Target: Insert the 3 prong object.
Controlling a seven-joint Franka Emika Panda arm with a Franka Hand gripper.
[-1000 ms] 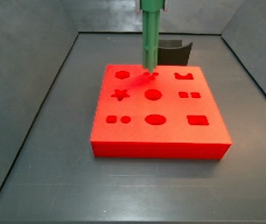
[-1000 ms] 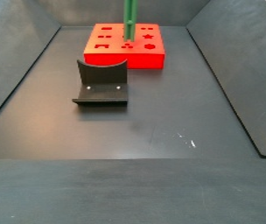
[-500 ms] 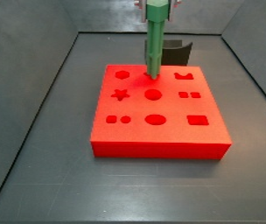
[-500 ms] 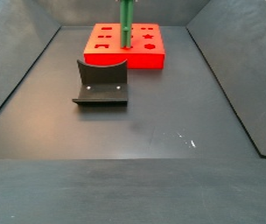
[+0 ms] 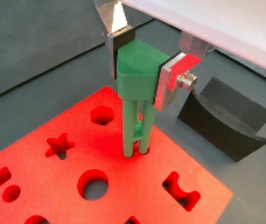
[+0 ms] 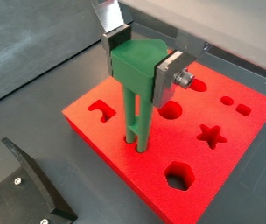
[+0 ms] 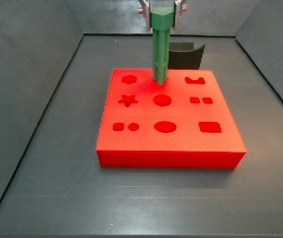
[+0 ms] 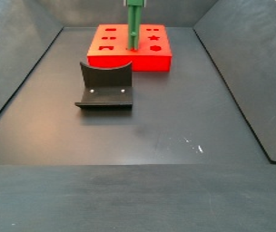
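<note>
The 3 prong object [image 7: 162,46] is a long green bar held upright over the red block [image 7: 181,144]. My gripper [image 7: 164,7] is shut on its top end. In both wrist views the silver fingers [image 5: 123,48] [image 6: 120,51] clamp the bar's thick head [image 5: 139,77] [image 6: 138,68]. The prong tips [image 5: 133,150] [image 6: 136,144] meet the block's top at a hole in the far row, between the hexagon hole [image 7: 129,79] and the U-shaped hole [image 7: 196,82]. I cannot tell how deep they sit. The bar also shows in a side view [image 8: 134,25].
The red block [image 8: 126,60] has several shaped holes: star [image 7: 128,99], circle [image 7: 163,99], oval [image 7: 166,126], rectangle [image 7: 208,127]. The dark fixture [image 8: 104,86] stands on the floor beside the block, and shows in both wrist views [image 5: 227,118] [image 6: 18,188]. Grey walls enclose the floor.
The gripper has come down with the green bar. The bar's tip has dropped from just above the block to its top surface at the far-row hole.
</note>
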